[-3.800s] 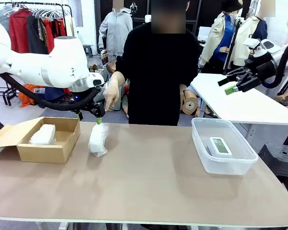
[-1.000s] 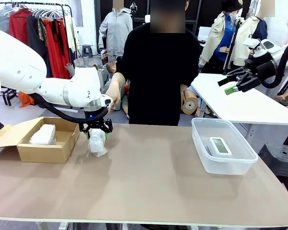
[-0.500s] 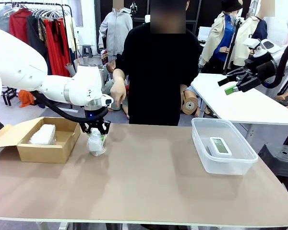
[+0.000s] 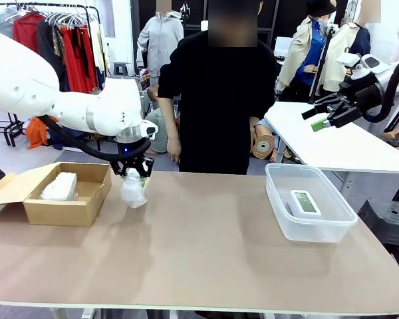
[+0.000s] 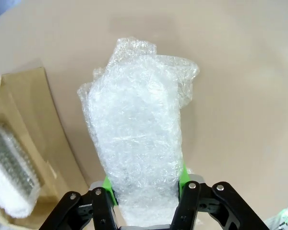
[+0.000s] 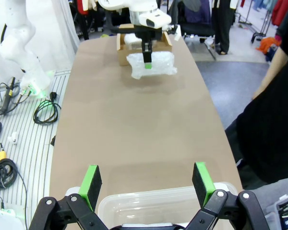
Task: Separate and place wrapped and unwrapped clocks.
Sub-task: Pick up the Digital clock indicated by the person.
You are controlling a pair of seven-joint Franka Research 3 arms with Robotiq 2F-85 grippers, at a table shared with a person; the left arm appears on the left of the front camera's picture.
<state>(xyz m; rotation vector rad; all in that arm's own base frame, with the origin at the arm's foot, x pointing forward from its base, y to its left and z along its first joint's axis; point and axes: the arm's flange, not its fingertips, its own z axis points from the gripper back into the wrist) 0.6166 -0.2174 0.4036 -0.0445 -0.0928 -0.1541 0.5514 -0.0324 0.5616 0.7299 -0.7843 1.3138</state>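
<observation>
Resting bare inside the clear tub (image 4: 310, 229) on the worktop (image 4: 206, 259), well to the right of the cardboard box (image 4: 66, 199): the unwrapped clock (image 4: 305, 203), seemingly sorted. Clamping shut on a wrapped clock (image 4: 133, 189) just right of that box: the left gripper (image 4: 136, 174), with another wrapped clock (image 4: 59, 186) lying inside the box, so likely only this last drop-in remaining. Hanging wide open and empty, high to the box's far right: the right gripper (image 4: 321, 117).

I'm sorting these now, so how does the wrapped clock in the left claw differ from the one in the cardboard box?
The gripped wrapped clock is pinched by the left claw over the table; the boxed wrapped clock lies untouched inside the cardboard box. The gripped one hangs level, the boxed one flat. Both wear white bubble wrap.
</observation>
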